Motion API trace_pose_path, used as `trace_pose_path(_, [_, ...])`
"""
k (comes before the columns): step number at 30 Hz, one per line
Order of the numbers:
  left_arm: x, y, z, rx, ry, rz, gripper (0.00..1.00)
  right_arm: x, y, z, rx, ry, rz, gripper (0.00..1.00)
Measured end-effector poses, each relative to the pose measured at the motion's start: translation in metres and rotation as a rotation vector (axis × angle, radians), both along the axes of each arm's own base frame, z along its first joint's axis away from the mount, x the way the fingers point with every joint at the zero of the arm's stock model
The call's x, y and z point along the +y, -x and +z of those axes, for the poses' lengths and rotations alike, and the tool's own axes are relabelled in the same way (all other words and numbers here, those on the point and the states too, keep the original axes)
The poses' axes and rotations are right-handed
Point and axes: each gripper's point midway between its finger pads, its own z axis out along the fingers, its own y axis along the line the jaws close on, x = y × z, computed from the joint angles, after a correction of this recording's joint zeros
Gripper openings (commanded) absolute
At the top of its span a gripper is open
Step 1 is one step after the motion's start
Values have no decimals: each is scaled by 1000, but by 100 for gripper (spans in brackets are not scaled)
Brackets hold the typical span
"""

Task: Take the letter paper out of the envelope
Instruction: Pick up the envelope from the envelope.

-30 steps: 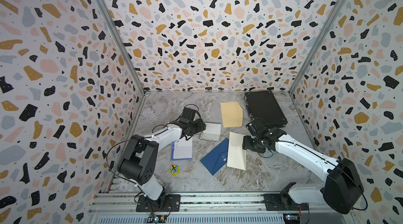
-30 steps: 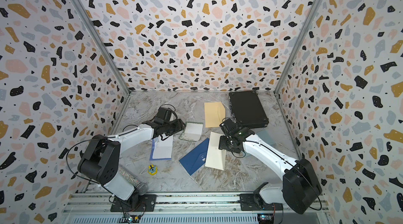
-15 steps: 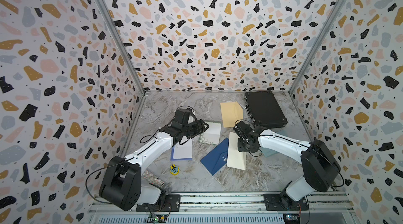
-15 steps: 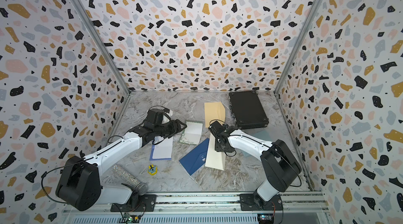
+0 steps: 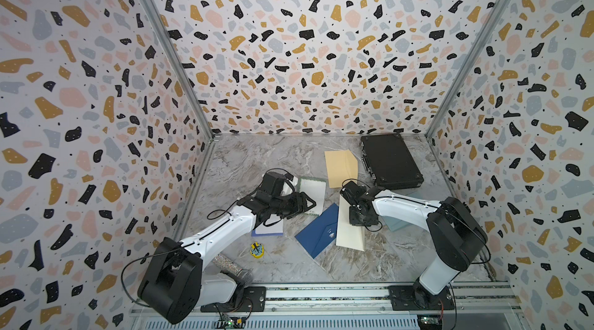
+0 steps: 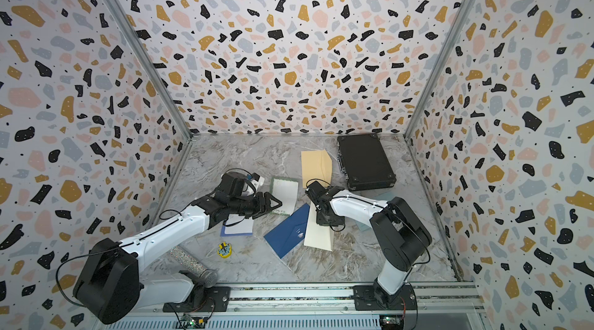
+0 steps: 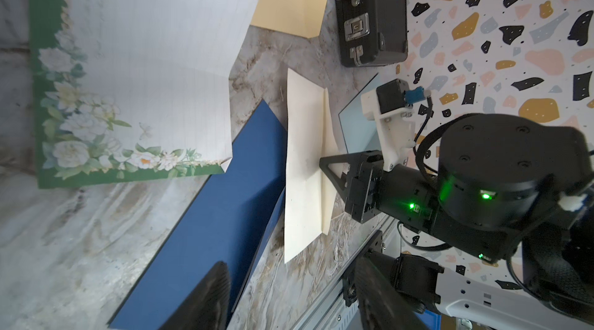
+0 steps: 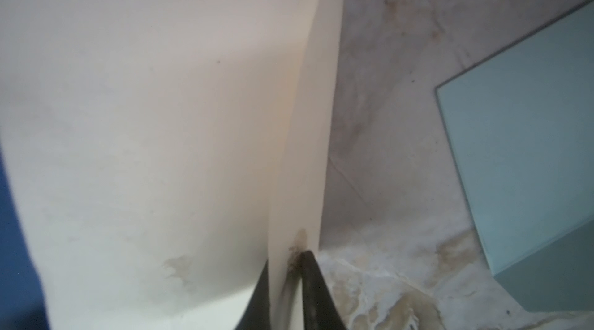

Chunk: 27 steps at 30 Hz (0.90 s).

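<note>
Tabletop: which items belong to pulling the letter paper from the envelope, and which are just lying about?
In use: cream envelope, pinched by the right gripper.
Lying about: black case, tan envelope, blue envelope, floral paper, small yellow object.

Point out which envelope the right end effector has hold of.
The cream envelope: the right end effector is shut on its raised flap. The navy envelope it overlaps and the tan envelope lie ungripped.
</note>
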Motion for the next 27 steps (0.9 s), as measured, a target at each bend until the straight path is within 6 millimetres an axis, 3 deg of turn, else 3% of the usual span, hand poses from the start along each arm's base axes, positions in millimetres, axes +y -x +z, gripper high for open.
trace_pose_path(6, [-5, -1, -13, 57, -11, -21, 68, -3, -9, 17, -25, 39, 26, 0])
trace_pose_path(10, [-14, -9, -6, 70, 2, -43, 73, 0, -25, 65, -99, 21, 50, 0])
trace_pose_path(17, [-22, -37, 44, 4, 93, -61, 82, -3, -47, 174, -272, -140, 86, 0])
trace_pose_path(21, [-11, -56, 59, -13, 133, -34, 81, 1, -56, 207, -275, -322, 117, 0])
trace_pose_path(27, [-17, -73, 65, -8, 223, -77, 81, 35, -62, 236, -208, -654, 187, 0])
